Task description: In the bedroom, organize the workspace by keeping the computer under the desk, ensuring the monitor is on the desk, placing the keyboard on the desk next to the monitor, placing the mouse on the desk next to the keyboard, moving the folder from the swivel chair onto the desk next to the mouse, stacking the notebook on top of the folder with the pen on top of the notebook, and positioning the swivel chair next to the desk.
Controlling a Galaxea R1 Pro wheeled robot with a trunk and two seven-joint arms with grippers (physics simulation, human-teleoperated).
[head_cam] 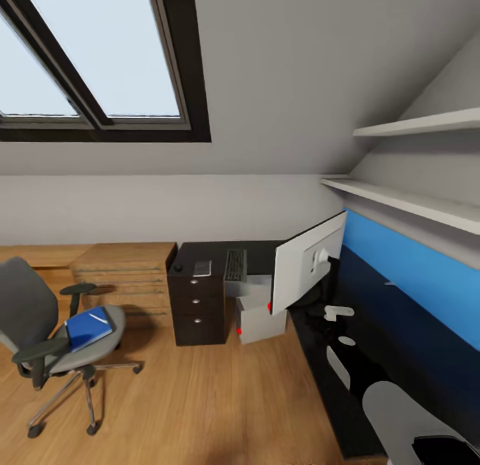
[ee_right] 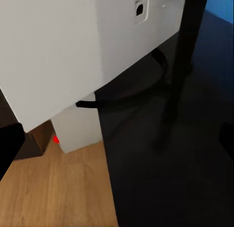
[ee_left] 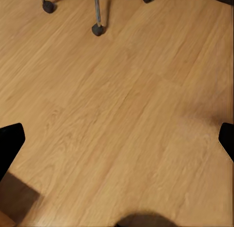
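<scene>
The grey swivel chair stands on the floor at the left, apart from the black desk. On its seat lies the blue folder, with a thin white pen across it. Mouse, grey notebook and keyboard lie on the desk's far wing above the drawer unit. The monitor stands on the desk with its white back toward me. The computer sits on the floor under the desk. My left gripper hangs open over bare floor. My right gripper is open above the desktop, behind the monitor.
A light-wood drawer chest stands left of the drawer unit. Two white shelves and a blue wall panel run along the right wall. Wood floor lies open between chair and desk. Chair castors show near my left gripper.
</scene>
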